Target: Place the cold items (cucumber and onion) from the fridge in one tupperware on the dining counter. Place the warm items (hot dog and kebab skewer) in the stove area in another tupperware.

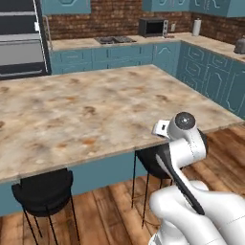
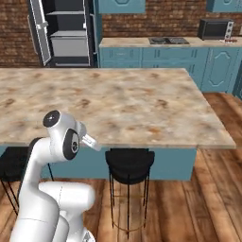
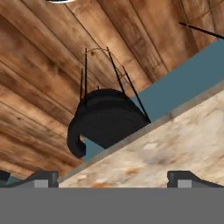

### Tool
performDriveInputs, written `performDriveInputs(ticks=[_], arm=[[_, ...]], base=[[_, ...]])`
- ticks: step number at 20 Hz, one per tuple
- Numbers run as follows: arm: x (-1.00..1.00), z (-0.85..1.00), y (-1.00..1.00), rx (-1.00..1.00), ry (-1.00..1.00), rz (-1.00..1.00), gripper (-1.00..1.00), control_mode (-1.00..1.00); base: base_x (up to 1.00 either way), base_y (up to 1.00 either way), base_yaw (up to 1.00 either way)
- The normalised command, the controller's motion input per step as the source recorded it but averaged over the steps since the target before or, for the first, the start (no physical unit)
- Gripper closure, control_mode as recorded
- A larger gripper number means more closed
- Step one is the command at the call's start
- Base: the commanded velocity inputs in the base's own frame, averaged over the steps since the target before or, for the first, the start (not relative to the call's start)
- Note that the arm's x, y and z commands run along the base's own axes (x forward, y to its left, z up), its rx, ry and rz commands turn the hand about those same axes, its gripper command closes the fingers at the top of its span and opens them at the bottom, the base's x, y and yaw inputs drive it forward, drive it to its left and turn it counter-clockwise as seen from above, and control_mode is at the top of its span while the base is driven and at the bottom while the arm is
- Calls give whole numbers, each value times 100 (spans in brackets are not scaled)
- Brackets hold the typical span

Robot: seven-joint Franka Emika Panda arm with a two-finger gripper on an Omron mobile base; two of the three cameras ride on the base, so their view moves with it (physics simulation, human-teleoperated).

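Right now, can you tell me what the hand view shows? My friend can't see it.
The open gripper hangs over the near edge of the dining counter, its two dark fingertips wide apart with nothing between them. Past the edge, a black stool stands on the wooden plank floor beside the counter's teal base.

No writing, label, brand or number can be read on anything here.

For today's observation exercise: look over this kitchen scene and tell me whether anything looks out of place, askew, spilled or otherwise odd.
One thing stands out: the fridge at the far wall stands with its door swung open, shelves showing. Otherwise nothing looks spilled, tipped or damaged: the dining counter shows no spill and the stool under its edge stands upright.
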Motion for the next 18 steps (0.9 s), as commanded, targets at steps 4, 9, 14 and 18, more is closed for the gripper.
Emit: performDriveInputs(ticks=[4, 9, 14, 18], arm=[[0, 0, 0, 0, 0, 0, -100, 100], [0, 0, 0, 0, 0, 0, -100, 100], [0, 0, 0, 0, 0, 0, -100, 100], [0, 0, 0, 0, 0, 0, -100, 100]], base=[[48, -100, 0], [63, -100, 0], [58, -100, 3], [39, -100, 1]])
